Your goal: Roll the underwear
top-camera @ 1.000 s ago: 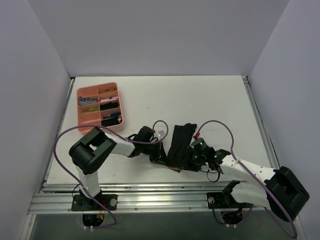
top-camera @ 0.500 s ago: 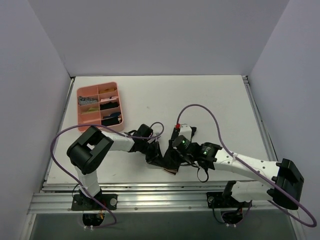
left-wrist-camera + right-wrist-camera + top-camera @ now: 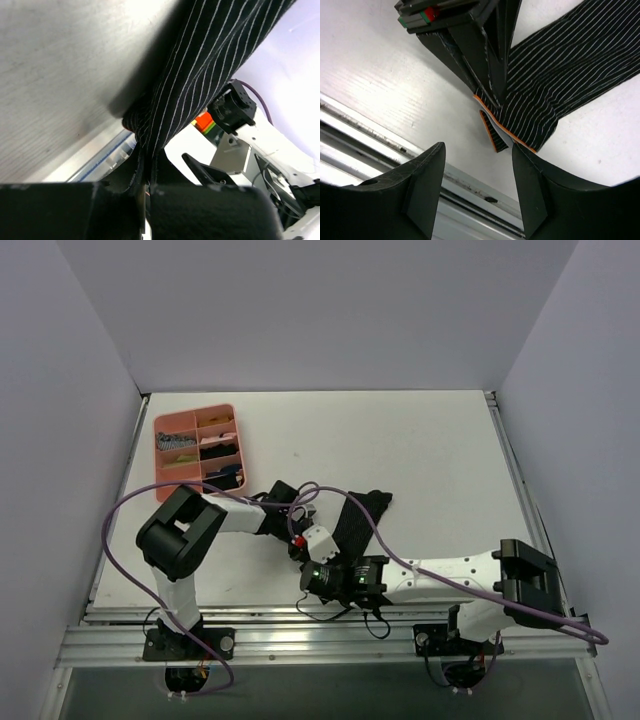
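Jaws of the left gripper (image 3: 145, 175) clamp the black pinstriped fabric underwear (image 3: 560, 70) on the white worktop (image 3: 380, 85). The right gripper (image 3: 479, 150) hovers nearby, jaws partly open.

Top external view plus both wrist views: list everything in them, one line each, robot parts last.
underwear: one, black with thin white stripes and an orange-brown edge band, on the table near its front middle
divided tray: one, pink, far left of the table
small items: several, dark and pale, in the tray's compartments; too small to name
table: one, white, between pale walls
rail: one, silver, along the near edge
cables: two, purple, looping off the arms
left arm: one, white and black, reaching in from the left; left jaws shut on the underwear's end
right arm: one, white and black, reaching across the front; right jaws open beside the banded end
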